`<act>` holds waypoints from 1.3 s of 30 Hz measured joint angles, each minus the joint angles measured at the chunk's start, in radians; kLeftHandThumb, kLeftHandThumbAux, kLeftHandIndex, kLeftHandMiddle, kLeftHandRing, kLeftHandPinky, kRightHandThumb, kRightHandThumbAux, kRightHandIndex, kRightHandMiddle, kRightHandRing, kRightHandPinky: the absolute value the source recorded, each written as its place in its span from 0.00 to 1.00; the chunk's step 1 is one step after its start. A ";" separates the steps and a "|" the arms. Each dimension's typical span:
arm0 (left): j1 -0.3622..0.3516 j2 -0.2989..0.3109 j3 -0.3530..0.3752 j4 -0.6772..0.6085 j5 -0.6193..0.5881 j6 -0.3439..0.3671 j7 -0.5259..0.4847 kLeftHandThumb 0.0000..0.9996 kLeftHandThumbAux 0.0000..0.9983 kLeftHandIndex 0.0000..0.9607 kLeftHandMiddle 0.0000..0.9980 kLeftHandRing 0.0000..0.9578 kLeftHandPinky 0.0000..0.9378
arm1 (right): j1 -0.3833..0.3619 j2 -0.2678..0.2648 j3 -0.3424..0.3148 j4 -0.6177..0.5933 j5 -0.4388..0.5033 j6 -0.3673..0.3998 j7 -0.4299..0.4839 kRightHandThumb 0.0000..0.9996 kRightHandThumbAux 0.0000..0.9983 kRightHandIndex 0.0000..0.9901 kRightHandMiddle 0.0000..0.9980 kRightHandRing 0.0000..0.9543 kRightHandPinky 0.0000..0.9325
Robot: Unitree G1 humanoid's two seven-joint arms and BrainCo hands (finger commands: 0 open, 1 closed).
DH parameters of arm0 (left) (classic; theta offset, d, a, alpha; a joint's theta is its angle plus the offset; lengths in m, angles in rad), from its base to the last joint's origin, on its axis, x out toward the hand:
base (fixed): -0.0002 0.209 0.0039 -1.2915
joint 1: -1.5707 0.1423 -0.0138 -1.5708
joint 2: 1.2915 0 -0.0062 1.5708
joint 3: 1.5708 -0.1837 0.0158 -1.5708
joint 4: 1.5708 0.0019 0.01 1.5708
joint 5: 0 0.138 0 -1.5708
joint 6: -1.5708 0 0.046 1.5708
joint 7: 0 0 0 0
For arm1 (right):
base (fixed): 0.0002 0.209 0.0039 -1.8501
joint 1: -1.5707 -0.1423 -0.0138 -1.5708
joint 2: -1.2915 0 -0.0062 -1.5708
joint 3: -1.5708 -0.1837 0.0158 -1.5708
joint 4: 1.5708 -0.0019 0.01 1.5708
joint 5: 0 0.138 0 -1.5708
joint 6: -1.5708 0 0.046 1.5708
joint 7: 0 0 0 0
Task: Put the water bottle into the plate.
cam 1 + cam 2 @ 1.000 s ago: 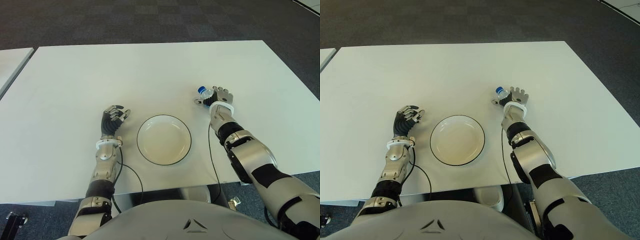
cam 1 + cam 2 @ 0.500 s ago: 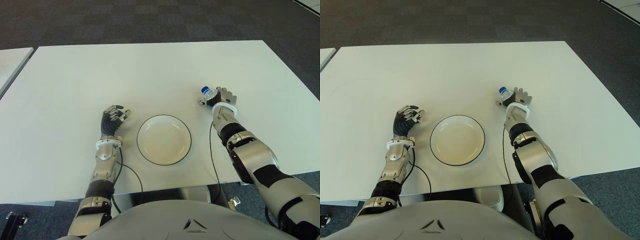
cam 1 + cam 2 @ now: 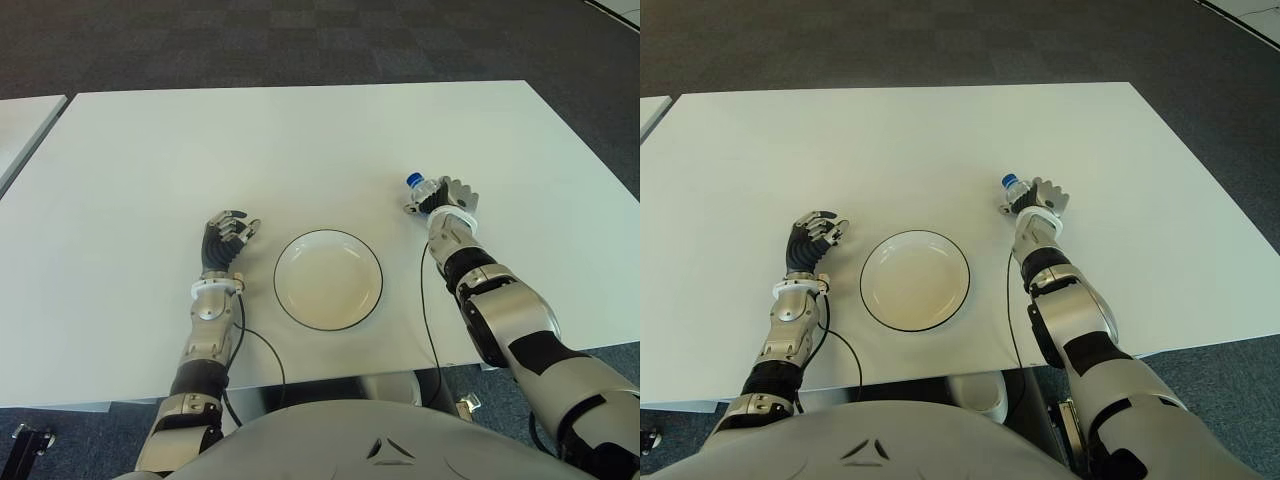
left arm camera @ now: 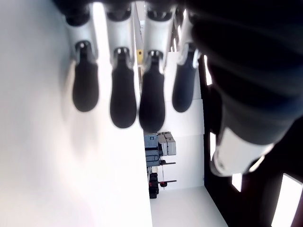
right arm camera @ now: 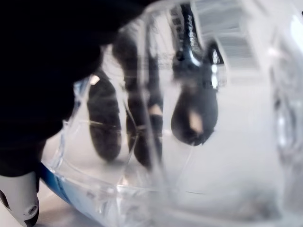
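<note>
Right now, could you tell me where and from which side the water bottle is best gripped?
Around its clear body, from the robot's right, as the right hand does now. The water bottle has its blue cap pointing left and away from the robot, leaving the body free.

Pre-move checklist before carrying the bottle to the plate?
1. Grasp: right hand is closed around the water bottle, fingers seen through the clear plastic. Ok.
2. Cap: blue cap is on the bottle. Ok.
3. Target: plate holds nothing. Ok.
4. Path: bare table between the right hand and the plate. Ok.
5. Left hand: shows to the left of the plate, fingers curled, holding nothing, off the path. Ok.
6. Lift: whether the bottle is clear of the table. Cannot tell.
</note>
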 measured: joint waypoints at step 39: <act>0.004 0.000 0.001 -0.006 0.011 0.004 -0.001 0.71 0.72 0.45 0.64 0.65 0.65 | 0.053 -0.023 -0.100 -0.060 0.114 -0.161 -0.072 0.71 0.72 0.44 0.80 0.85 0.90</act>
